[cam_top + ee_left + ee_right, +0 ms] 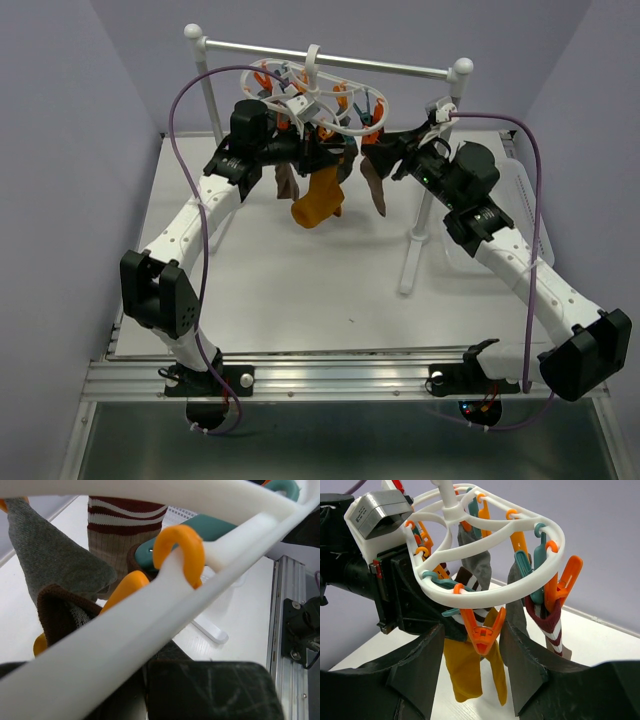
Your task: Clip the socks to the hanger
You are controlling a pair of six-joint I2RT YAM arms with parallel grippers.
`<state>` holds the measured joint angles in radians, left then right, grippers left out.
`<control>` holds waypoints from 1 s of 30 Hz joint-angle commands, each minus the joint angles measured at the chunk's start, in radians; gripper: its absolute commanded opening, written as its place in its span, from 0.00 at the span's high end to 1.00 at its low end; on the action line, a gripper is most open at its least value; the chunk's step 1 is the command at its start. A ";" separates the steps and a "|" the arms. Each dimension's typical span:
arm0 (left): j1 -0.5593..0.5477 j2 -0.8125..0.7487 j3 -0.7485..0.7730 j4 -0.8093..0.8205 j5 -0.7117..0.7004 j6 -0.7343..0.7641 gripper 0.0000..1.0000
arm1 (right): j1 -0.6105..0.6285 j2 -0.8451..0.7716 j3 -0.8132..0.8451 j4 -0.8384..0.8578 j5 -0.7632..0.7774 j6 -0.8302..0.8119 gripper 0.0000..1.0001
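Clip (pixel 481 632) between parted right jaws, under hanger (pixel 489 594)

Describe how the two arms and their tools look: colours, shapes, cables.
Both the left arm and right arm have white tubular links joined by bulky black joint housings. A thin purple cable loops along each from base to wrist. The right tool has two broad, matte black, wedge-shaped fingers. The left wrist carries a white mount with a grey box.
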<state>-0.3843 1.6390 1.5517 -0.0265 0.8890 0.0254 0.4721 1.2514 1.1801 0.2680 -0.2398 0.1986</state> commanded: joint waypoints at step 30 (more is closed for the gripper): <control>0.005 -0.034 0.021 0.089 0.028 -0.013 1.00 | -0.004 0.060 0.015 0.163 0.017 0.162 0.43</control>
<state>-0.3843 1.6390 1.5505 -0.0181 0.8906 0.0170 0.4721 1.3159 1.1801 0.3386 -0.2173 0.3443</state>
